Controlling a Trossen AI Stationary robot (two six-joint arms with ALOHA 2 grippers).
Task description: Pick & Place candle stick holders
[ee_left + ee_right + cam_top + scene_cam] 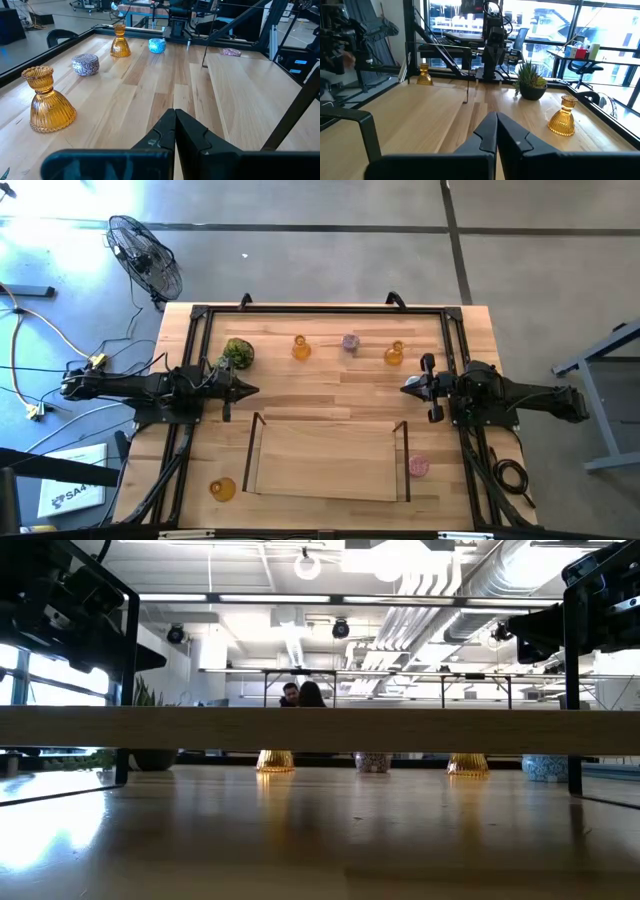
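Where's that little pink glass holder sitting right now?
In the high view, the pink holder sits alone near the table's front right corner, just outside the raised board's right edge, below the right claw.

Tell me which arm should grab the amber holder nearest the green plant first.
Left, probably. The left gripper rests shut just short of the green plant, and that amber holder stands closest to it. The right gripper, also shut, sits nearer the other amber holder.

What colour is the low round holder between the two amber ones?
Mauve, with a fine pattern; the holder shows best in the left wrist view.
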